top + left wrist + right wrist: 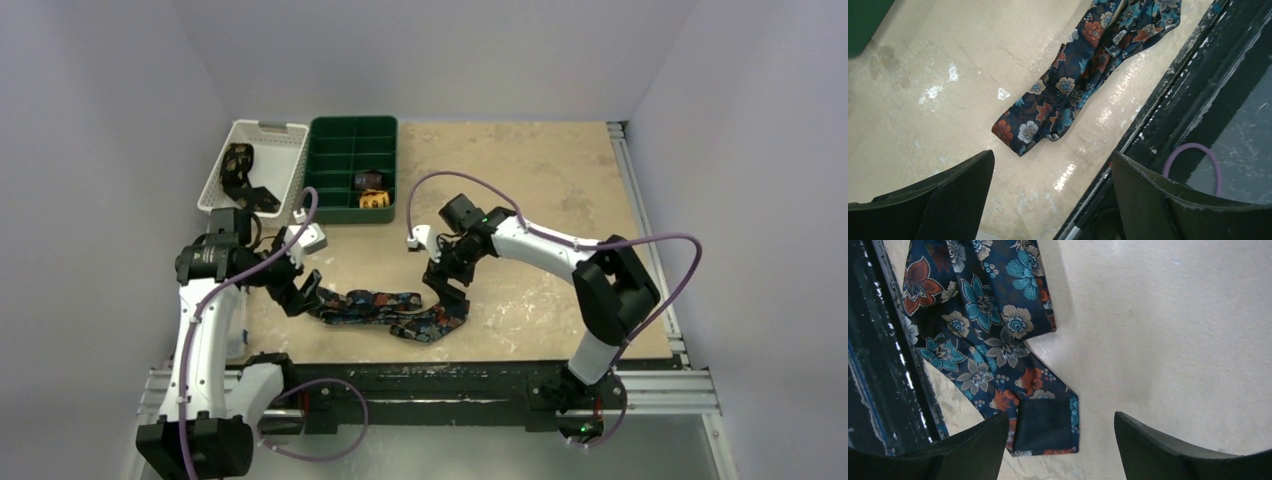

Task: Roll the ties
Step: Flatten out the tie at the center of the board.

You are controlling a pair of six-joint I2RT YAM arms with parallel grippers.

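The navy floral tie (pixel 385 305) lies along the near edge of the bench (pixel 560 180), towards the left corner. The left gripper (pixel 1053 155) gapes empty just short of the tie's narrow tip. The right gripper (pixel 1062 416) is spread, empty, over the other end.

**Robot bench in a lab cell**

Plain pale walls (pixel 110 110) close in on three sides, beyond and to the outer side of the left gripper (pixel 305 296) and the right gripper (pixel 446 290). Under both lies a scuffed, stained beige tabletop (pixel 540 180), edged on the right and near sides by aluminium rails (pixel 660 392). Behind the grippers, two white-and-black arms (pixel 545 245) are bolted at that near rail, with purple cables (pixel 680 270) looping loose around them. Beyond the left gripper stand a white slotted basket (pixel 270 128) and a green divided tray (pixel 352 119), side by side against the far wall
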